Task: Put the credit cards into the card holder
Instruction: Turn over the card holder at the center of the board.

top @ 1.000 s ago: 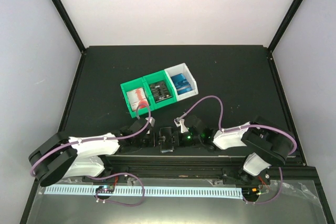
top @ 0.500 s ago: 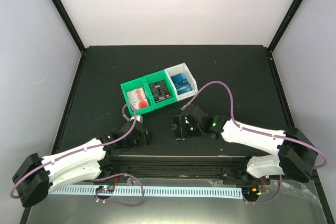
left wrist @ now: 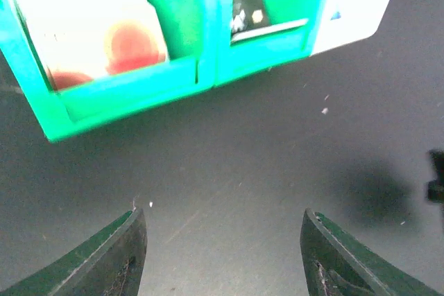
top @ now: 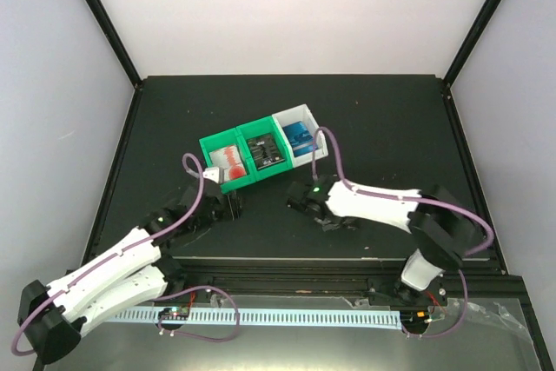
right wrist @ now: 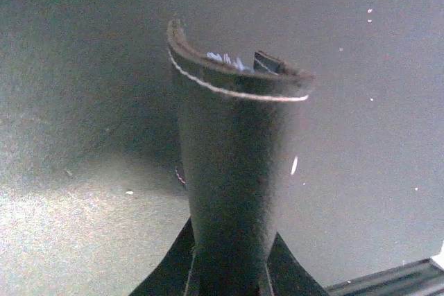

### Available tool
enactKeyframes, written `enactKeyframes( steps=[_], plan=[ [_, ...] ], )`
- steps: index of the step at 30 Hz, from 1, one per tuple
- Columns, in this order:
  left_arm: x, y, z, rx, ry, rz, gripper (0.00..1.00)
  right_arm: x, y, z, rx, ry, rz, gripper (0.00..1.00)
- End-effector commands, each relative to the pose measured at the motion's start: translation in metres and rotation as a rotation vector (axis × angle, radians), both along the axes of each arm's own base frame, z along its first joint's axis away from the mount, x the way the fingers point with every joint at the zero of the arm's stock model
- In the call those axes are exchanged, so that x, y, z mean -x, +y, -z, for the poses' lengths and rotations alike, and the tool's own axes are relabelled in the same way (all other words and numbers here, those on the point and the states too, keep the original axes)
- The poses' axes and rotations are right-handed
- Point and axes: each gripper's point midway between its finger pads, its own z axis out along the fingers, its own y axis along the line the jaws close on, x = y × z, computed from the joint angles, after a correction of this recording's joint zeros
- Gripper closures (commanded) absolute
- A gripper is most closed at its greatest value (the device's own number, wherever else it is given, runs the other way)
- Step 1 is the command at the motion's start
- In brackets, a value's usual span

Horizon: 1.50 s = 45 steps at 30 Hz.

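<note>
Right tool (right wrist: 229, 279) is clamped on the card holder (right wrist: 232, 164). On your right wrist view, its black outside faces the camera. It is bowed into a curve, with a pale stitch line along the far edge and a bit of blue-grey lining showing over it. I can't tell whether the holder's far end touches the table (top: 391, 128). On the top view that tool sits near the bins, on the arm-base side of the white bin (left wrist: 354, 1). The holder itself is hard to pick out there against the dark surface.

Left tool (left wrist: 222, 254): fingers (left wrist: 118, 258) are wide apart with nothing between them, only bare table below. It points at the front wall of the green bins (left wrist: 125, 95), near it but not touching.

Cards, as you see them:
- the red-and-white cards (left wrist: 90, 39) are in the left green compartment
- the black cards (left wrist: 243, 5) are in the middle green compartment
- the blue cards (top: 301, 136) are in the white bin

All visible cards are in the bins. I can't see any in either tool, or make one out in the holder.
</note>
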Motion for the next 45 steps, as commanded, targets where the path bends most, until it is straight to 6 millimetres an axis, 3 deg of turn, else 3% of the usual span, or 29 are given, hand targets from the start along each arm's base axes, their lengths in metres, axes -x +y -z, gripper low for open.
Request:
enactKeyframes(
  steps=[1,6,9,12,17,21,24,27,30,32,36,40,45],
  plan=[
    [-0.012,0.010,-0.050,-0.024,-0.126,0.000,0.37,0.002,0.011,0.010,0.144,0.006,-0.056,0.99],
    [-0.014,0.018,-0.068,-0.036,-0.155,-0.010,0.36,0.011,0.067,0.035,0.119,0.060,-0.149,0.97],
    [-0.014,0.021,-0.075,-0.028,-0.169,-0.017,0.36,0.020,0.105,0.044,0.010,0.098,-0.202,0.74],
    [-0.014,0.024,-0.079,-0.021,-0.175,-0.022,0.36,0.030,0.132,0.050,-0.110,0.143,-0.241,0.59],
    [-0.013,0.024,-0.081,-0.013,-0.167,-0.018,0.35,0.037,0.153,0.039,-0.267,0.154,-0.274,0.44],
    [-0.012,0.020,-0.081,0.001,-0.157,-0.002,0.34,0.042,0.174,0.006,-0.489,0.128,-0.317,0.36],
    [-0.009,0.009,-0.078,0.033,-0.135,0.049,0.32,0.035,0.173,-0.016,-0.604,0.069,-0.292,0.35],
    [-0.003,-0.010,-0.069,0.083,-0.093,0.139,0.30,0.019,0.150,-0.027,-0.636,-0.018,-0.221,0.35],
    [0.007,-0.030,-0.053,0.131,-0.034,0.249,0.28,0.005,0.110,-0.025,-0.595,-0.071,-0.119,0.37],
    [0.013,-0.040,-0.038,0.165,0.008,0.289,0.20,0.002,0.088,-0.017,-0.583,-0.073,-0.079,0.37],
    [0.021,-0.056,-0.018,0.244,0.049,0.328,0.11,-0.004,0.066,-0.007,-0.633,-0.058,-0.050,0.40],
    [0.028,-0.068,0.002,0.262,0.085,0.341,0.02,-0.010,0.062,-0.007,-0.692,-0.068,-0.058,0.44],
    [0.034,-0.082,0.020,0.242,0.140,0.380,0.01,-0.015,0.068,-0.004,-0.746,-0.062,-0.077,0.51]
  ],
)
